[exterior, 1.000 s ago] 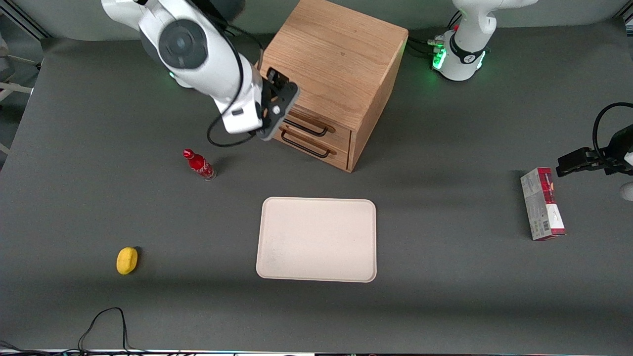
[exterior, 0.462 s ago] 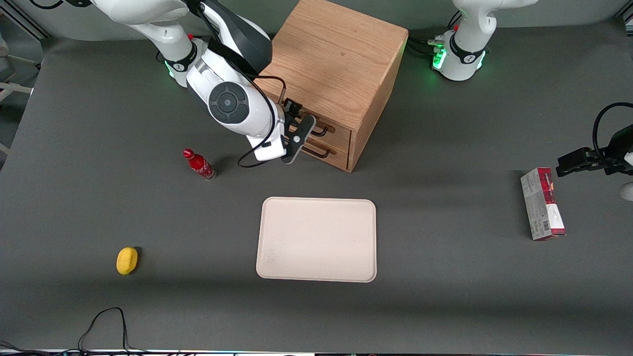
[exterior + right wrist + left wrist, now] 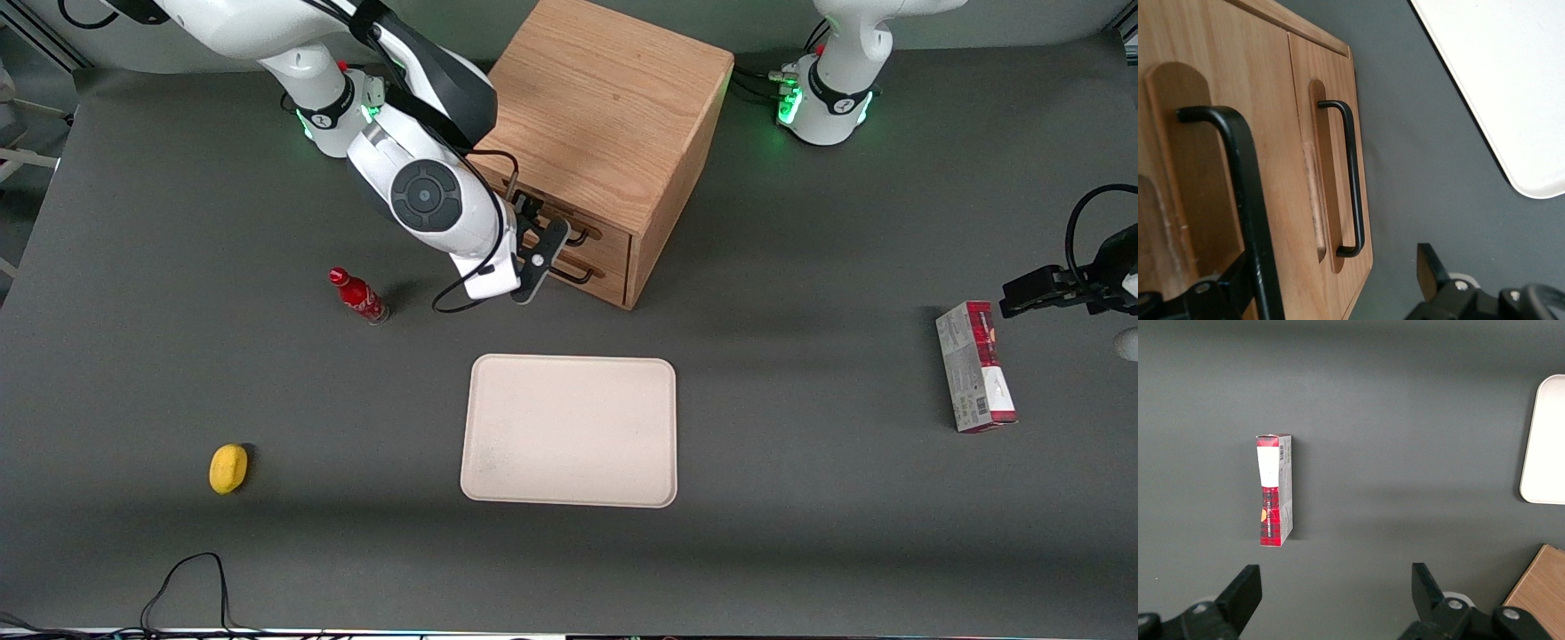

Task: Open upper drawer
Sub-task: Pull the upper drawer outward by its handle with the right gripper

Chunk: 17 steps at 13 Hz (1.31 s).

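Observation:
The light oak cabinet [image 3: 605, 107] stands at the back of the table, both drawers shut. The upper drawer [image 3: 612, 235] has a black wire handle [image 3: 580, 238]; the lower drawer's handle [image 3: 582, 276] shows just under it. My right gripper [image 3: 540, 253] is open, right in front of the drawer fronts and partly covering both handles. In the right wrist view the upper handle [image 3: 1238, 187] runs close, just inside one finger [image 3: 1228, 288], and the other finger [image 3: 1429, 265] is over the table. The lower handle [image 3: 1350, 180] lies between the fingers, farther off. My gripper [image 3: 1335, 267] holds nothing.
A red bottle [image 3: 358, 295] stands beside my arm, toward the working arm's end. A cream tray [image 3: 569, 431] lies nearer the camera than the cabinet. A yellow object [image 3: 228, 468] lies near the front. A red and white box [image 3: 973, 366] lies toward the parked arm's end.
My gripper has come down from the cabinet's top edge to the drawer fronts and turned toward the handles. The drawers have not moved.

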{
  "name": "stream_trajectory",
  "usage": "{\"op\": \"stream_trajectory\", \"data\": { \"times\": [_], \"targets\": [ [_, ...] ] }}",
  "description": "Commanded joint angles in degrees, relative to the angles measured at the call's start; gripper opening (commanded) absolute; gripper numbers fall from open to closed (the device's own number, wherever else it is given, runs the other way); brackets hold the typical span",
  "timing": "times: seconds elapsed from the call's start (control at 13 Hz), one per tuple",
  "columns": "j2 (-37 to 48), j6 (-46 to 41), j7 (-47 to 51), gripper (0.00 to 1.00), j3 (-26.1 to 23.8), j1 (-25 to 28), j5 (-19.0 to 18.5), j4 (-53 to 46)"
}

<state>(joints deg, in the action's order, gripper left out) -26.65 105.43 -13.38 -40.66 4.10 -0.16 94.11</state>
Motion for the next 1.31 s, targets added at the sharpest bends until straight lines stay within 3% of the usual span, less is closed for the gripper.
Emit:
{"op": "stream_trajectory", "data": {
  "times": [0.0, 0.38, 0.77, 1.23],
  "targets": [
    [-2.26, 1.09, -2.69, 1.0, 0.23, 0.03, -4.06, -1.72],
    [-7.35, -2.15, -8.67, 1.0, 3.3, -0.41, -6.87, -11.99],
    [-12.01, -4.89, -19.65, 1.0, 9.8, -0.5, -8.81, -21.49],
    [-14.13, -4.54, -20.55, 1.0, 12.89, -0.41, -8.98, -27.22]
  ]
}}
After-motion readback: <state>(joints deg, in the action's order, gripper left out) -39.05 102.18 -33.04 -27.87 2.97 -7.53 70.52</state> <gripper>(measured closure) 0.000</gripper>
